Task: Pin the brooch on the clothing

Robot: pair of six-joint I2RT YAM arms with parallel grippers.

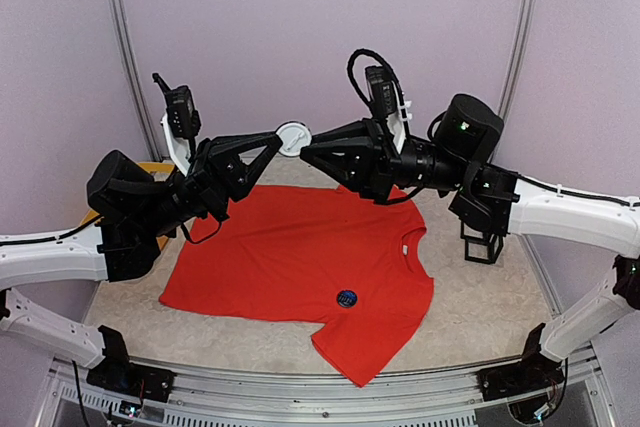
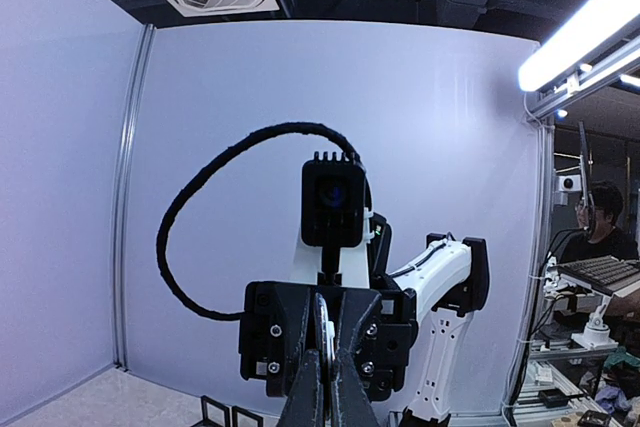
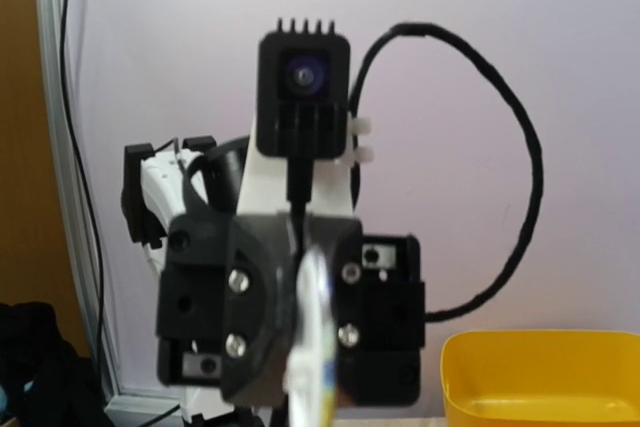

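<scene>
White disc point(image 1: 293, 137), which I take for the brooch, is held aloft at upper centre between both hands. My left hand point(image 1: 276, 140) is clamped on it. My right hand point(image 1: 309, 145) is nearly together at its far rim, grip not discernible. The T-shirt point(image 1: 290, 247) lies flat on the table point(image 1: 480, 307) below the hands, neck toward frame right and nearer my right arm. Both forearms are level and the hands face each other.

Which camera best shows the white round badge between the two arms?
The top view: the white badge shows its round face there. The left wrist view catches only its thin edge; the right wrist view, a blurred sliver.
</scene>
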